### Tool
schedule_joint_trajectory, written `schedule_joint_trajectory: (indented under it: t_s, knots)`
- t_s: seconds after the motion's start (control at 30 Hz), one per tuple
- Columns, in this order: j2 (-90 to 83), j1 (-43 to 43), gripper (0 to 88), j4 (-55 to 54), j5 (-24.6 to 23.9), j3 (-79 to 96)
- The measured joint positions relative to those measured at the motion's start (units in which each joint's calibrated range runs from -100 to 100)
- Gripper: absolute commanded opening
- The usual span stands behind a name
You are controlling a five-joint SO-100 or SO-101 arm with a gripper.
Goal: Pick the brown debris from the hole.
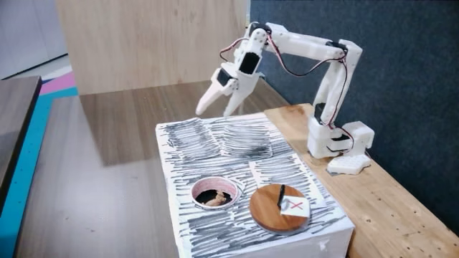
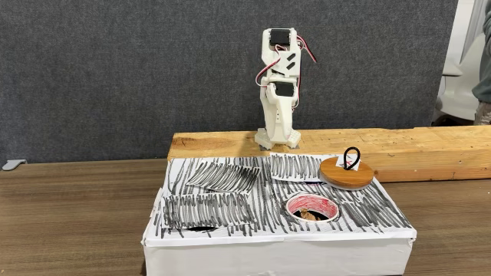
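The brown debris [image 1: 213,197] lay inside the hole [image 1: 231,187], a round opening with a pale rim cut in the top of a white box [image 1: 215,143] covered in black streaks. In both fixed views the lumps sat on the dark floor of the opening, toward the near end of the box, untouched. Just beside the hole rested a round wooden disc [image 1: 269,208] with a small black loop handle; in one fixed view a slip of white paper marked with a red cross [image 1: 295,206] lay on it.

The gripper [image 1: 213,109] hung above the far edge of the box, well apart from the hole, its two pale fingers spread and empty. Judging from this, nothing of the task was done: the debris was all in place, and the approach, the descent into the opening, the grasp and the lift were all left.

The angled fixed view showed the arm stretched out from its base [image 1: 337,147] on the wooden plank [image 1: 401,208], with the fingers parted. In the frontal fixed view the arm [image 2: 280,84] appeared foreshortened as an upright white column, and there I could not tell how the fingers stood. That frontal view showed the rim of the hole [image 2: 326,202] as reddish-pink inside, and the debris [image 2: 309,214] tucked toward the near wall, plus a dark slit [image 2: 201,228] in the box top at the left.
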Motion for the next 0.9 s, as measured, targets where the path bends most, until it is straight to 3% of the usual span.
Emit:
schedule_joint_trajectory:
  t_s: [0.23, 0.57, 0.9]
  knots:
    - [11.69, 0.00, 33.6, -8.71, -5.49, -0.09]
    - [19.08, -0.67, 33.6, -13.49, -24.00, 0.00]
    - [20.09, -17.35, 33.6, -13.49, -25.97, 0.00]
